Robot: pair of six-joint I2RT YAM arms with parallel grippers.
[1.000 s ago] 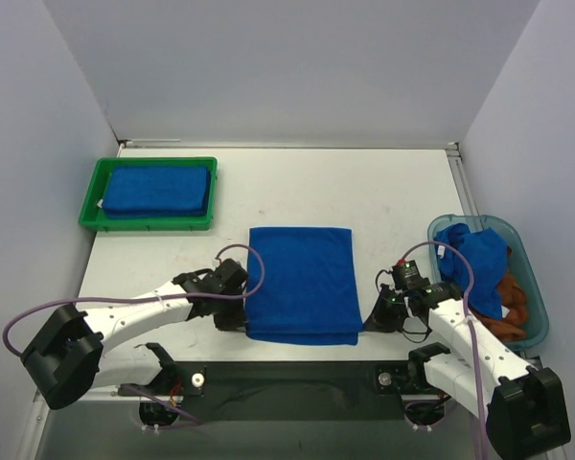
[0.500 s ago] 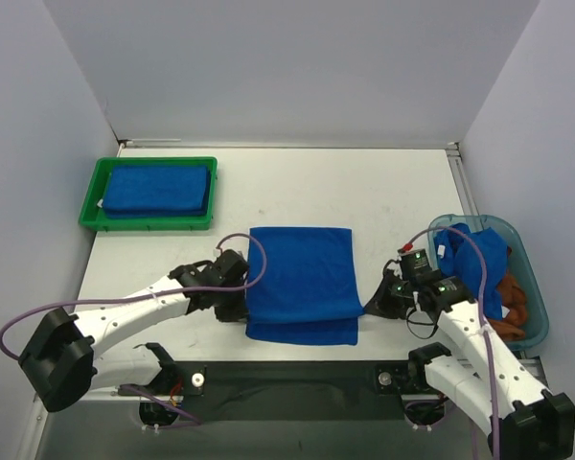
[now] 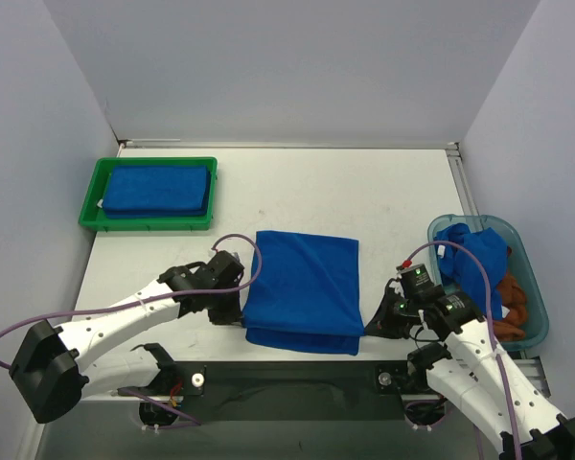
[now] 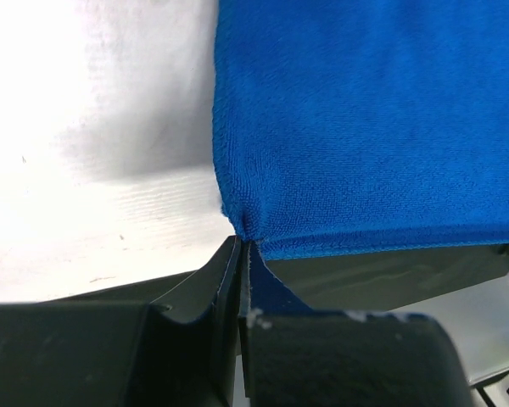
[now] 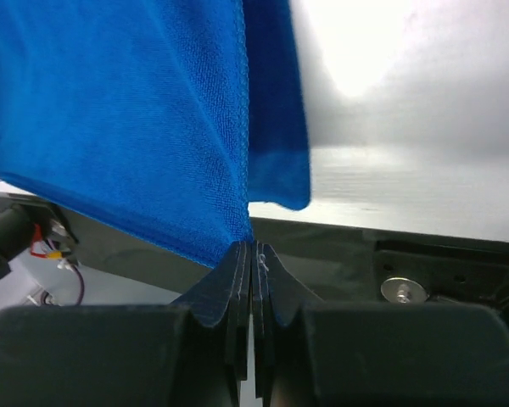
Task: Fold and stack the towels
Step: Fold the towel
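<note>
Fingers of my left gripper [image 3: 240,314] and my right gripper [image 3: 372,322] were each closed on one near corner of the blue towel [image 3: 305,286] in the top view. That towel lay doubled at the middle of the table [image 3: 383,187], its near edge close to the table's front edge. A folded towel [image 3: 158,189] sat in the green tray [image 3: 149,226] at far left, well apart. A loose blue towel [image 3: 479,251] and a rust-brown towel [image 3: 514,309] were heaped in the teal bin [image 3: 479,219], just beside my right arm. Bare table lay beyond the doubled towel. I judged that to be the room for carrying the fold away from me.

In the left wrist view, my fingers [image 4: 210,292] met with only a tuck of cloth between them, at the towel's corner. The pile puckered at the pinch. I judged the cloth soft, light and limp, with enough nap not to slip. Hold it at the hemmed corners, never mid-span.

In the right wrist view, my fingers [image 5: 222,292] were shut on the stitched hem. The upper layer rose from the pinch as a slack sheet, with a second layer showing beside it. The dark front rail [image 5: 424,254] and a bolt head [image 5: 399,290] lay just below. I judged that a drooping edge could drag there, so keep both corners level and taut.
</note>
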